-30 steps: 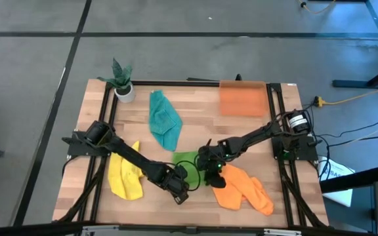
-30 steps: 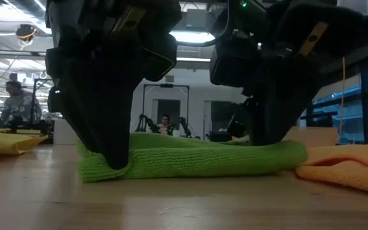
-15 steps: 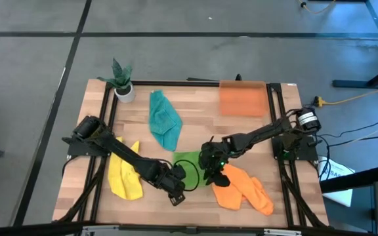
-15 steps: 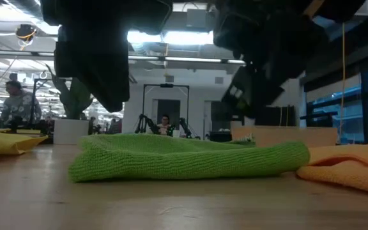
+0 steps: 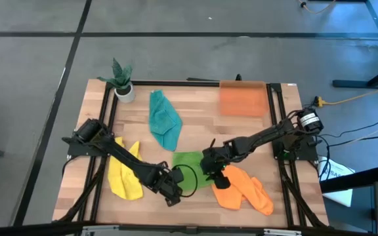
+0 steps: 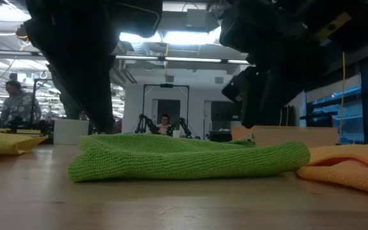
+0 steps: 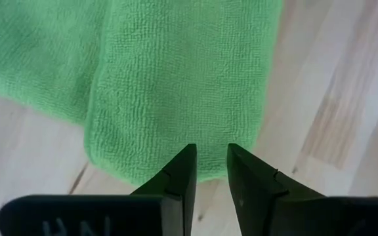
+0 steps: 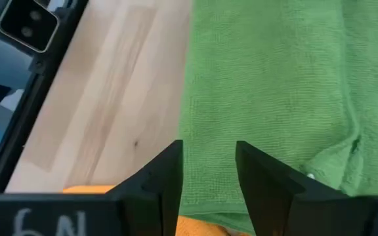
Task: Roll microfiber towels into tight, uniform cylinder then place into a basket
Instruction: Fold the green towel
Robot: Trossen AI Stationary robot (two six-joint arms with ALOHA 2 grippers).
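Hands above green towel (image 5: pixel 190 164), lower middle of frame on bench (image 5: pixel 195 118) | left hand (image 5: pixel 172 193) at its lower-left edge, fingers apart, empty | right hand (image 5: pixel 213 172) at its right edge, fingers apart, empty | orange basket (image 5: pixel 242 98) upper right, well apart

potted plant (image 5: pixel 121 80) in white pot at desk (image 5: pixel 195 124) far-left corner, seated person (image 6: pixel 18 105) in room behind, yellow cable (image 5: pixel 346 99) on floor
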